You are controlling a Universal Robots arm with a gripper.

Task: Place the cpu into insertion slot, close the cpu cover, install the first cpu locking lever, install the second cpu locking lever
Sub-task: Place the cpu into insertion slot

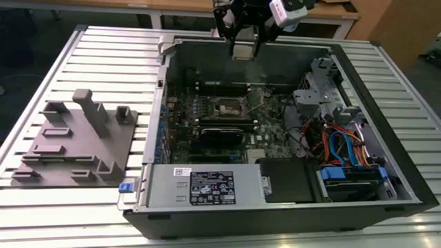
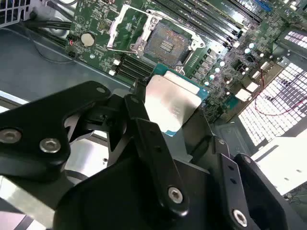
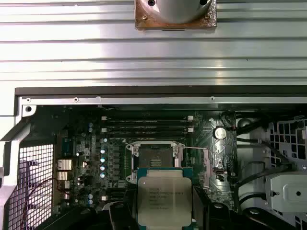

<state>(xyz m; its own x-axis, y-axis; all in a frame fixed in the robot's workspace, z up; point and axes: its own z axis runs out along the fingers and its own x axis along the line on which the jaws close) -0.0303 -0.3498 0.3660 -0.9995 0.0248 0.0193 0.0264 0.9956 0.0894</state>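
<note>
Silver table [image 1: 103, 57] holds one open computer case [image 1: 276, 219]. One gripper [image 1: 245, 51], at twelve o'clock from the one insertion slot [image 1: 227, 107] in the exterior view, squeezes one cpu [image 2: 172, 103].

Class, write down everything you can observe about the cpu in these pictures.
The cpu is a small flat square chip: a dull silvery metal top with faint print, on a blue-green base that shows round its edge. The black fingers of the gripper clamp it at opposite sides, metal top towards the wrist cameras. It hangs above the motherboard, apart from the open, empty insertion slot. Nothing else touches it.
</note>
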